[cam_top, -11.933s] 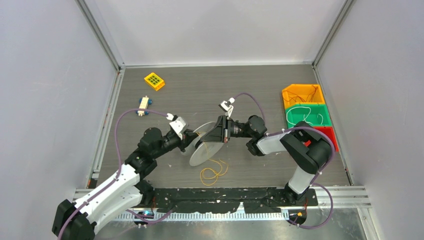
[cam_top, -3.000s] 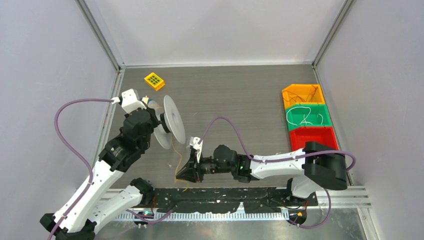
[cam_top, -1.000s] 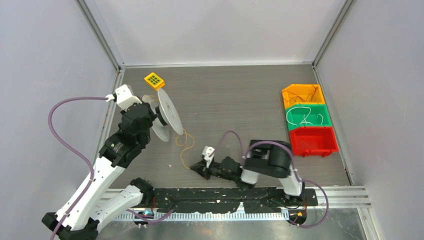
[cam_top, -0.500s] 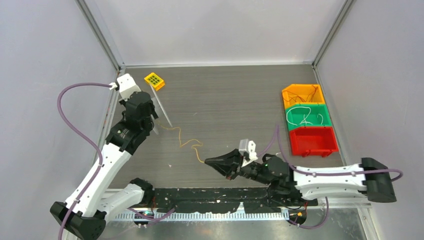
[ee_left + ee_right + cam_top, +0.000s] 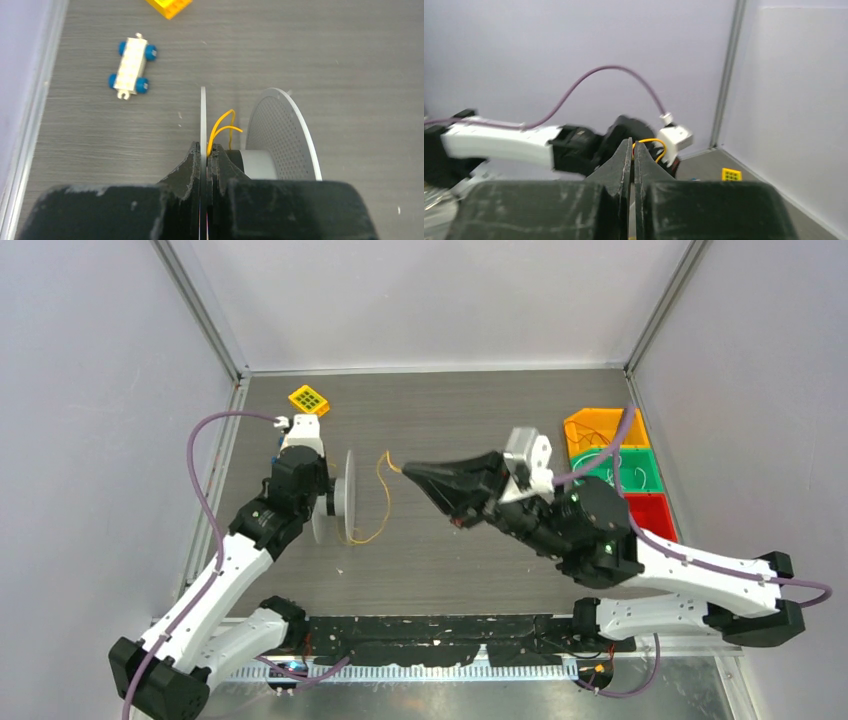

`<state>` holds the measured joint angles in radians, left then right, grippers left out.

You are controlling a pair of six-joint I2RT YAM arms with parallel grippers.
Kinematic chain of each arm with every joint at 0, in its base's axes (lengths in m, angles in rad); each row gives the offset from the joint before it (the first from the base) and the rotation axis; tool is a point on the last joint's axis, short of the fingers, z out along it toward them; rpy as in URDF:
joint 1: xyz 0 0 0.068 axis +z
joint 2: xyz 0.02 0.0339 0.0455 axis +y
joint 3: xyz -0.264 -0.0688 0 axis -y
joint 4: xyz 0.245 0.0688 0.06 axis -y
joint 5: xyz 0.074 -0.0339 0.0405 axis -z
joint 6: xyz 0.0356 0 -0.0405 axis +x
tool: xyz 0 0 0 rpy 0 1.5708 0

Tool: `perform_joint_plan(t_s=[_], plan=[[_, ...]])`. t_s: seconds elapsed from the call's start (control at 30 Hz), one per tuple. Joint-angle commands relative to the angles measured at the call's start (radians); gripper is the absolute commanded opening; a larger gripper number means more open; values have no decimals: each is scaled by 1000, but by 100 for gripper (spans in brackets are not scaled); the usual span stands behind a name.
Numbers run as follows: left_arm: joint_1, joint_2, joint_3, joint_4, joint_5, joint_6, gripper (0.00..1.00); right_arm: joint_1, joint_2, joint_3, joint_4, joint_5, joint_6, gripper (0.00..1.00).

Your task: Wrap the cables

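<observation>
Arcing wire [image 5: 387, 505] links spool [image 5: 349, 498] and clamped right tool [image 5: 407, 470].

The far stretch of the tabletop [image 5: 470, 405] between the yellow block [image 5: 309, 400] and the bins lies bare, as does the near strip in front of the spool [image 5: 349, 506], so a pincer could pass through either. The gap between my pincers is barred by the yellow-orange cable [image 5: 387, 502], which runs from the spool, clamped by its flange in my left pincer [image 5: 206, 150], to my raised right pincer [image 5: 405, 469], which pinches it. A white toy car [image 5: 131, 68] lies beyond the spool near the left wall, and the orange bin [image 5: 590, 425], green bin [image 5: 645, 475] and red bin [image 5: 650, 510] line the right wall.
</observation>
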<state>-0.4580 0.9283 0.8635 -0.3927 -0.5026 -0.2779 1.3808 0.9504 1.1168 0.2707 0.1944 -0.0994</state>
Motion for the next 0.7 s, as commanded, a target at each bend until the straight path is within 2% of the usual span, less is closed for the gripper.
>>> perform_joint_plan(t_s=[0.0,0.2,0.33,0.43,0.57,0.67], plan=[[-12,-112,-41,113,249,151,0,-126,140,184,-105,-43,2,5],[-13,-184,-97,53,397,225,0,-347,229,344,-65,-194,125,5],[-14,-200,-113,34,429,250,0,-462,289,438,-48,-271,211,5],[-15,-196,-135,62,338,232,0,-522,336,522,-29,-325,286,6],[-15,-149,-115,74,117,129,0,-529,358,610,-23,-406,346,5],[-14,-93,-61,42,23,91,0,-529,326,589,57,-461,408,6]])
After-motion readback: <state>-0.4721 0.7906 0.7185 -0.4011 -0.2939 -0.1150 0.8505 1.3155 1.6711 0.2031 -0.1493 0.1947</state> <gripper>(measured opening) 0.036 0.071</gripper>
